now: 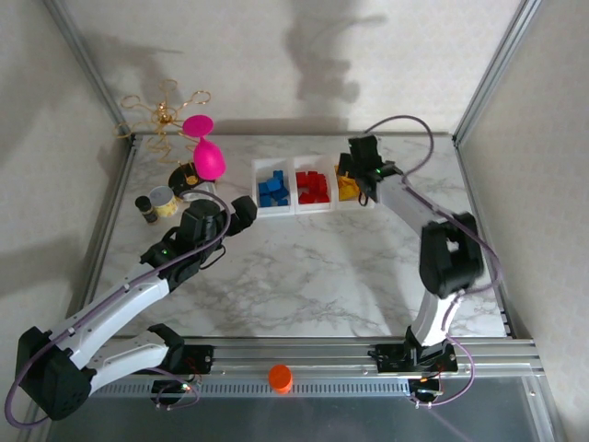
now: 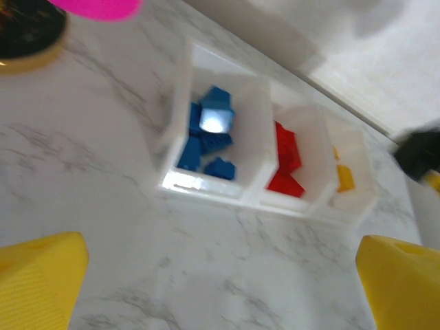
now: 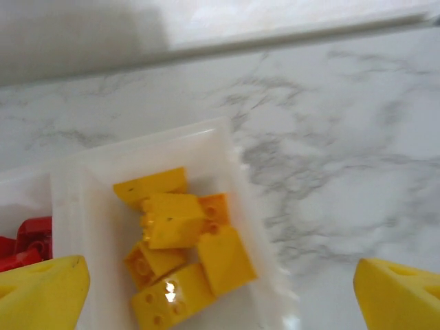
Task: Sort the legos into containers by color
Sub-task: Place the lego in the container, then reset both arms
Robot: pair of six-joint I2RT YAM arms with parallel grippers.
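Three joined clear containers (image 1: 293, 210) stand in a row at the back of the marble table. Blue legos (image 1: 273, 189) fill the left one, red legos (image 1: 313, 187) the middle, yellow legos (image 1: 347, 190) the right. My right gripper (image 3: 220, 302) hangs open just above the yellow container (image 3: 242, 185), nothing between its yellow fingers (image 3: 41, 292); several yellow legos (image 3: 179, 223) lie loose below it. My left gripper (image 2: 220, 295) is open over bare marble, in front and to the left of the blue container (image 2: 199, 185), empty. Blue legos (image 2: 210, 134) and red legos (image 2: 285, 161) lie in their containers.
A pink balloon-like shape (image 1: 208, 158) on a gold wire stand (image 1: 166, 112) occupies the back left corner. A small tin can (image 1: 164, 201) and a dark little bottle (image 1: 146, 208) stand beside it. An orange cap (image 1: 280, 378) lies on the front rail.
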